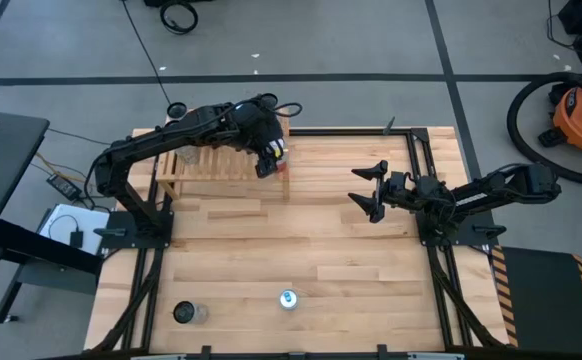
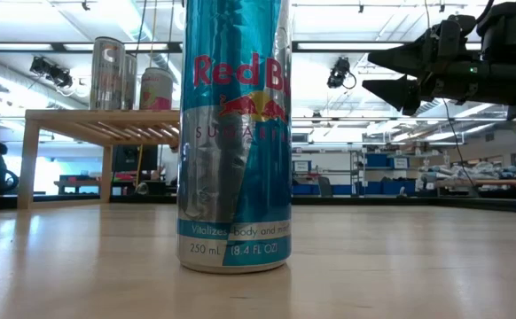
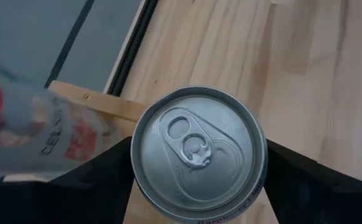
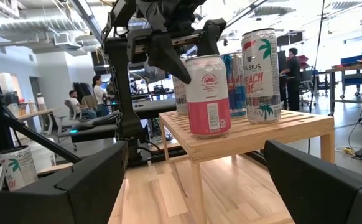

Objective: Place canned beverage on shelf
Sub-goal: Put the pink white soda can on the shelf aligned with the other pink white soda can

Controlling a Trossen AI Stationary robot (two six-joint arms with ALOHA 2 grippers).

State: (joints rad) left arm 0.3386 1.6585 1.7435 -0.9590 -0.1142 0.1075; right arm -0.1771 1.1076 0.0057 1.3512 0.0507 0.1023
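Note:
The shelf [image 1: 206, 165] [image 4: 249, 134], a low pale slatted rack, stands at the table's far left. A pink-and-white can [image 4: 208, 93] [image 3: 198, 152] stands upright on the slats at the shelf's right end. My left gripper [image 1: 271, 158] [image 3: 198, 168] reaches over the shelf and is shut on this can. My right gripper [image 1: 371, 195] [image 4: 193, 180] hovers open above the table's right half, facing the shelf with nothing between its fingers. My left gripper pinches the pink can's upper side wall, just under the rim [image 3: 137, 155], between its two fingers, one finger [image 4: 168, 62] on each side. The fingers slant down from above and from the table's left. The can stands upright with its base [image 4: 209, 129] on the shelf's slats.
A Celsius can [image 4: 260, 74] and a blue can [image 4: 234, 81] stand on the shelf behind the pink one. A Red Bull can [image 1: 288, 298] [image 2: 234, 133] and a white Celsius can [image 1: 184, 313] stand near the table's near edge. People sit and stand in the room beyond.

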